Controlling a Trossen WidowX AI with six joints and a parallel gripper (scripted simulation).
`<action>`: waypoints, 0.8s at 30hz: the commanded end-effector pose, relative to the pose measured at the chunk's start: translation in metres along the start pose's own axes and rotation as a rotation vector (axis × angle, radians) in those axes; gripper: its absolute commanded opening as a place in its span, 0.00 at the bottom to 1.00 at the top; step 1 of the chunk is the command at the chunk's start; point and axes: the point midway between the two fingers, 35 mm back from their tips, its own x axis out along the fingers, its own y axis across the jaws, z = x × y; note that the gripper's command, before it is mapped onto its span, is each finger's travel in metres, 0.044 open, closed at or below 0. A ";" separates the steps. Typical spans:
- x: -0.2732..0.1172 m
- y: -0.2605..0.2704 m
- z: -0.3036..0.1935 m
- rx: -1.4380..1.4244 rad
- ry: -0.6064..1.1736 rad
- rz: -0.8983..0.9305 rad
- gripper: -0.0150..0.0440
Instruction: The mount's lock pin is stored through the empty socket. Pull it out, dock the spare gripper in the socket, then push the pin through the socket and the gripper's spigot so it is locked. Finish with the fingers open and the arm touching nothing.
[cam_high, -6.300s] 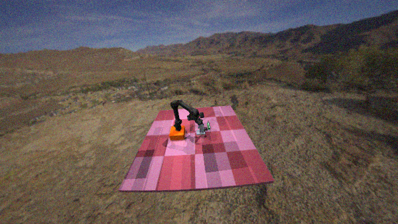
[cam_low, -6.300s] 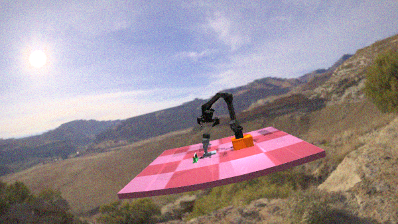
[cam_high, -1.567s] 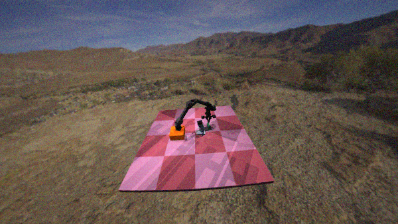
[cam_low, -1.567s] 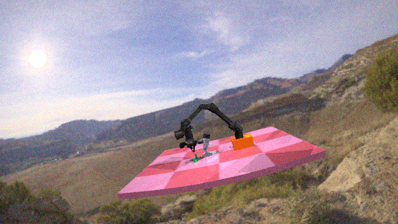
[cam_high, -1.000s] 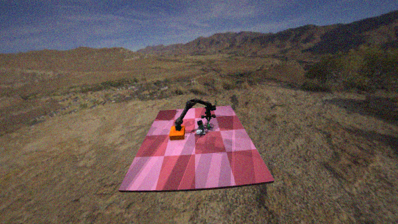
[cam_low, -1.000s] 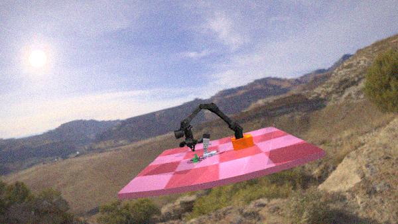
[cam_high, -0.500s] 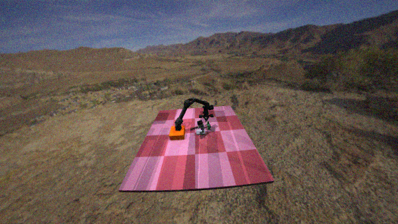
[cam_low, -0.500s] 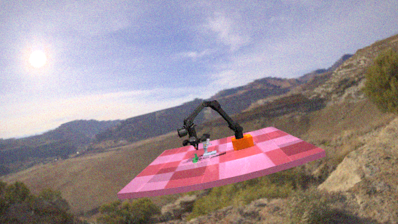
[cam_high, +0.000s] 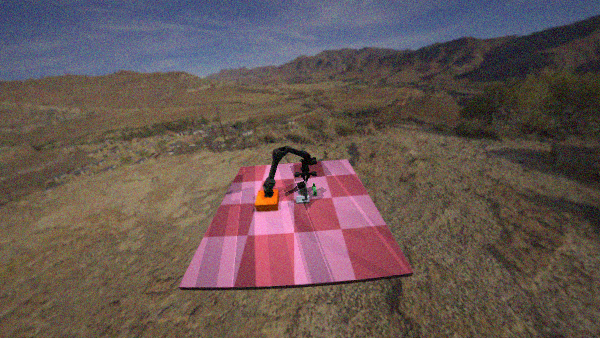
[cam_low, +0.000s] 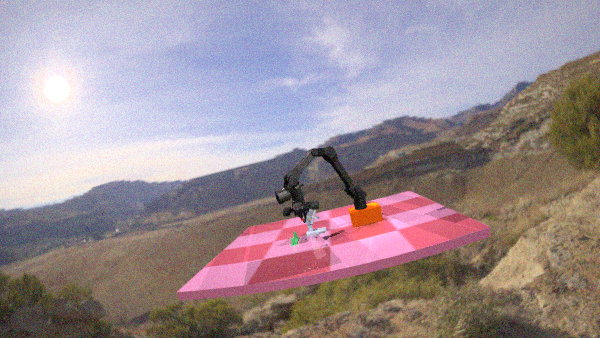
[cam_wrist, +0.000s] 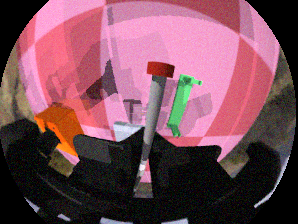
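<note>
My gripper (cam_high: 305, 181) (cam_low: 303, 215) (cam_wrist: 147, 129) is shut on the lock pin (cam_wrist: 158, 95). The pin's red head stands out beyond the fingers in the wrist view; its grey shaft runs back between them. The pale grey mount (cam_high: 302, 199) (cam_low: 316, 232) (cam_wrist: 126, 131) stands on the mat, close under and beside the fingers; the arm partly hides it, and its socket cannot be made out. A green piece (cam_high: 314, 190) (cam_low: 295, 239) (cam_wrist: 180, 105), apparently the spare gripper, stands beside the mount, clear of the fingers. Whether the pin touches the mount cannot be told.
The orange base block (cam_high: 267, 201) (cam_low: 365, 215) (cam_wrist: 61, 125) carries the arm and stands on the far side of the mount from the green piece. The checkered pink and red mat (cam_high: 320, 255) (cam_low: 295, 267) (cam_wrist: 135, 35) lies under everything, crossed by dark shadows.
</note>
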 end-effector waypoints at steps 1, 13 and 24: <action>-0.004 0.010 0.000 0.007 -0.005 -0.005 0.25; 0.038 0.012 0.011 0.010 -0.007 -0.001 0.25; 0.046 0.010 0.008 0.011 -0.010 -0.001 0.25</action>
